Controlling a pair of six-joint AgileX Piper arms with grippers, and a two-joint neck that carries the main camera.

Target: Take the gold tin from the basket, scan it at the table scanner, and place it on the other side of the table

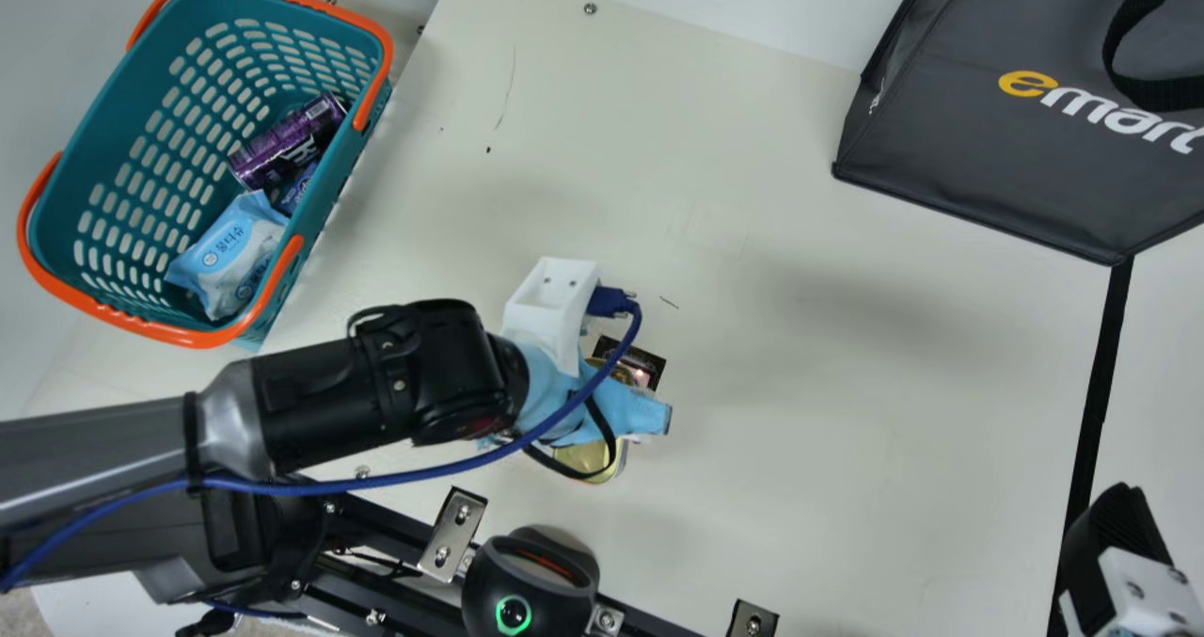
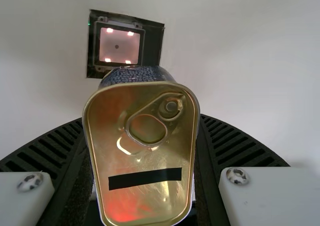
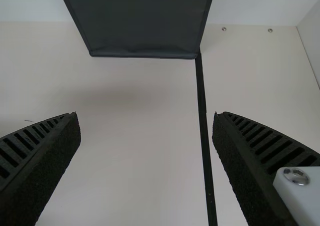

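Dark gray shopping bag (image 1: 978, 176) w/ black strap (image 1: 1119, 39) stood at the main view's upper R; all else placed from it. Black tape strip (image 1: 1096, 411) ran from just under the bag's bottom corner down the counter (image 1: 847, 430). Well L of the bag, purple can (image 1: 282, 143) lay tilted, w/ a blue pkg (image 1: 299, 188), mostly hidden, beside it; pale blue wipes pack (image 1: 226, 251) was also well L, a bit lower in view than the can. Lower L of the bag, well apart: black rounded device (image 1: 536, 585) w/ lit green ring (image 1: 513, 613), plus metal bracket (image 1: 452, 533) near it. Screw head (image 1: 590, 8) sat L of the bag, approx. level w/ its upper part.
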